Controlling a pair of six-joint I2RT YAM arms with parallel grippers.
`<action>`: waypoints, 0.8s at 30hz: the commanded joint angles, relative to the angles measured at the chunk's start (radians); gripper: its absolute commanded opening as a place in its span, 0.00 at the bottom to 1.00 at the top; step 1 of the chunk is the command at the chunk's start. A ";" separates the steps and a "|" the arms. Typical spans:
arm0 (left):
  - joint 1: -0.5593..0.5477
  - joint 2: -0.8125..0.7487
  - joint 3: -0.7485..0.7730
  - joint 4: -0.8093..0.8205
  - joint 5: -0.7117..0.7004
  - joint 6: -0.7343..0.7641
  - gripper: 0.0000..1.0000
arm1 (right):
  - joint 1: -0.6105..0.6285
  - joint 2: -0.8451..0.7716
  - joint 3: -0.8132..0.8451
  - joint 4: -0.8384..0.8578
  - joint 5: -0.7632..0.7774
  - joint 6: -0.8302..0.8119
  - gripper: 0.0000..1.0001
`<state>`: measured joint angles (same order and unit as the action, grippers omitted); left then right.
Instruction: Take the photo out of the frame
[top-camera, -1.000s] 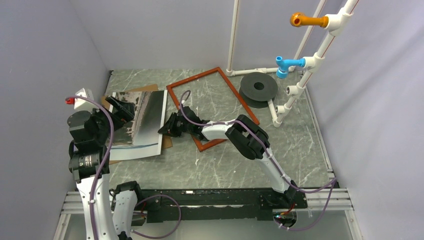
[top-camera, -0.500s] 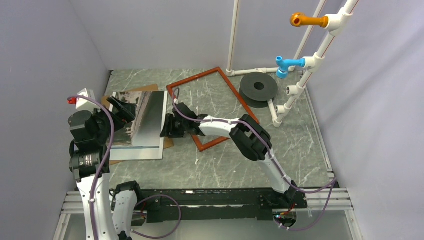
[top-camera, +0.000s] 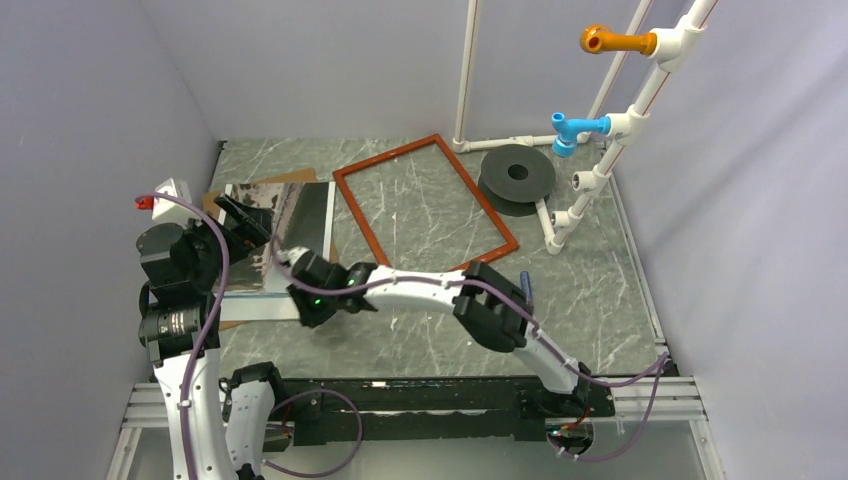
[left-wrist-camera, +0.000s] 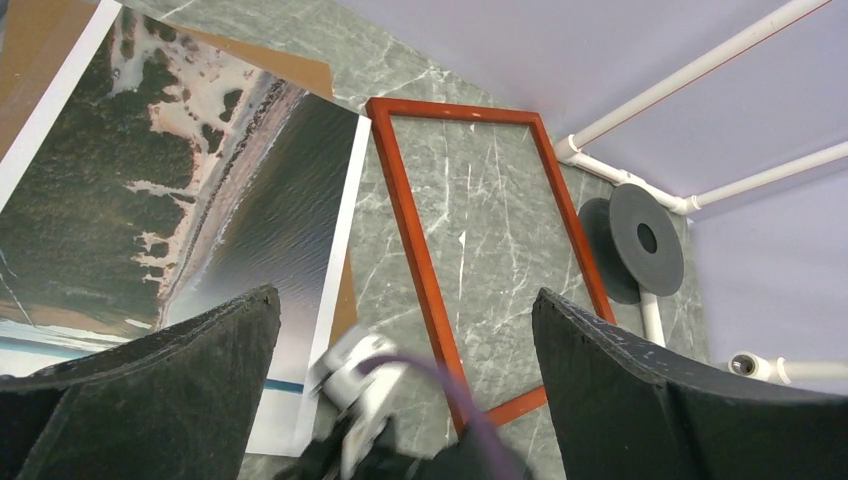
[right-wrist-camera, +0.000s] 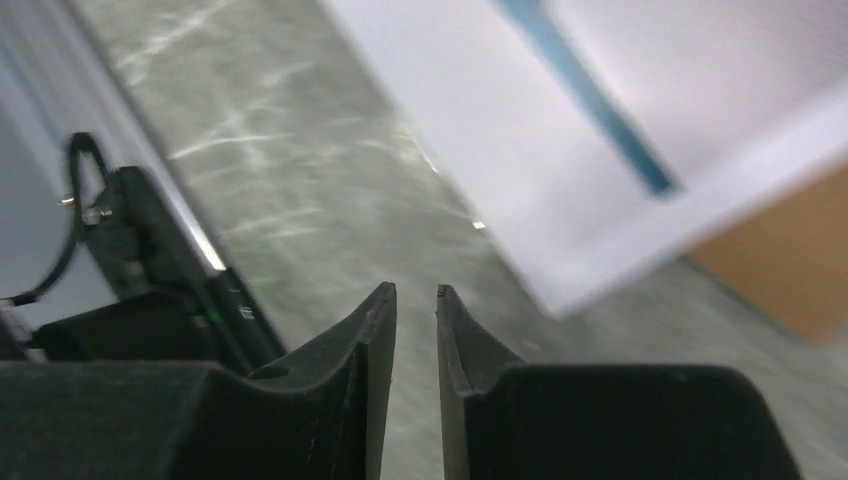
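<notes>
Lying flat at the left of the marble-patterned table (top-camera: 590, 290), the photo (left-wrist-camera: 150, 200) is already out of the frame (left-wrist-camera: 413, 250), which sits empty just to its right with bare tabletop showing through its opening. The two touch at a corner in the overhead view. The glossy sheet, an aerial shoreline with a white border, rests on a plain brown backing board (left-wrist-camera: 35, 45) that peeks out at its far and right edges, most likely because the two came out as one stack. The left gripper (left-wrist-camera: 405, 300) hangs above the photo with its fingers spread as wide as they go and nothing between them, seemingly just standing by. The right arm reaches across the table to the photo's near right corner, where the right gripper (right-wrist-camera: 412, 300) points low at the tabletop. Its fingers are almost together with only a thin gap, and they hold nothing. The wrist picture is blurred, so its purpose there is a guess, perhaps to nudge or lift that corner. No brand, label or readable writing shows on anything, including the black disc (top-camera: 517, 175) by the white pipe rack (top-camera: 600, 150).
</notes>
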<state>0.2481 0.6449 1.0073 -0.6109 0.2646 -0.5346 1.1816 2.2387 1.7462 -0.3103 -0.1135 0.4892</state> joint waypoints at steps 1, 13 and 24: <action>-0.001 -0.014 0.005 0.008 0.009 0.025 0.99 | 0.084 0.086 0.174 -0.055 0.083 -0.064 0.19; -0.002 -0.009 0.013 0.006 0.006 0.027 0.99 | 0.106 0.182 0.205 -0.041 0.167 -0.046 0.04; -0.001 -0.006 0.037 -0.009 -0.004 0.041 0.99 | 0.005 0.014 -0.096 0.025 0.437 0.034 0.04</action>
<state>0.2481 0.6411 1.0084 -0.6186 0.2638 -0.5125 1.2419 2.3157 1.7531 -0.2424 0.1631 0.5049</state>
